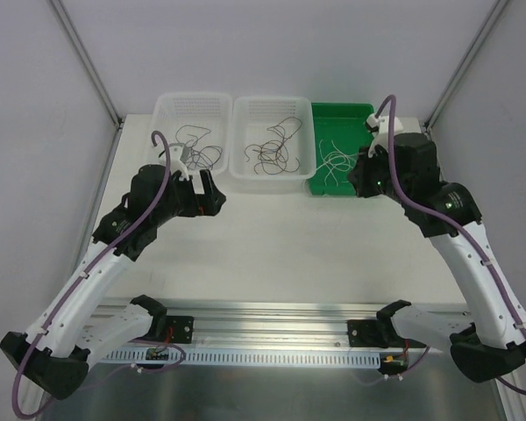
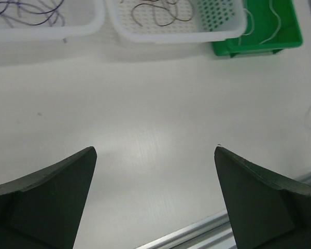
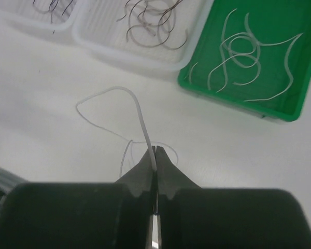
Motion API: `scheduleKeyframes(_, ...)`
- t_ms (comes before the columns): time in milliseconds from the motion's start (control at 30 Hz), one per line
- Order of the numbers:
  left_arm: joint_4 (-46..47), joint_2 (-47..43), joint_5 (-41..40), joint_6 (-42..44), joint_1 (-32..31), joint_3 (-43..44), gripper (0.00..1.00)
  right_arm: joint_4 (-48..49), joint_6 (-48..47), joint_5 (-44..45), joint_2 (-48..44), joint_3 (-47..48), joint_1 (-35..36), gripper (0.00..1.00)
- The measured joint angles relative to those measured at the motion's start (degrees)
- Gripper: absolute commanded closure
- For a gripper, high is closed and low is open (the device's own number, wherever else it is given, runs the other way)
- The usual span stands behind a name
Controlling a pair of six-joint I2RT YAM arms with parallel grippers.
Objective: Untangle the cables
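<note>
Holding one white cable (image 3: 143,124) pinched fast, the right pincer (image 3: 154,151) hovers over the bench (image 3: 52,104) just short of the green tray (image 3: 233,99), where other white cables (image 3: 243,57) lie; the left pincer (image 2: 154,151) stands wide apart, empty. We judge the grip slight — the springy strand may slip free, or its tail may drape over the tray's rim on release.

open table (image 1: 280,246) in front, white baskets (image 1: 270,182), green tray (image 1: 342,108) lining far edge

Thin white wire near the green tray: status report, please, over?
Right hand shut on thin white wire, near green plastic tray. Left hand open, empty. Nothing in the way.
</note>
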Motion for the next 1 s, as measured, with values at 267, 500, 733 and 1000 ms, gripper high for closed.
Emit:
scheduleKeyframes(267,-3.32,-4.0,-1.6,2.16,11.15,-11.39,0.01,3.85,0.31,9.42,8.83,12.17,-7.89,0.99)
scheduleKeyframes(500,-6.1,-7.91,-8.31,4.09,11.93,-14.91,0.01,13.77,3.15,10.97,22.14,16.31,-17.27,0.99)
scheduleKeyframes(733,-5.99,-10.78,-10.75,4.15,11.96,-14.91,0.01,22.21,5.51,10.1,40.46,23.06,-21.18,0.99)
scheduleKeyframes(1000,-6.01,-10.56,-10.71,4.24,12.57,-14.91,0.01,27.67,10.78,7.67,60.0,30.93,-22.03,0.62)
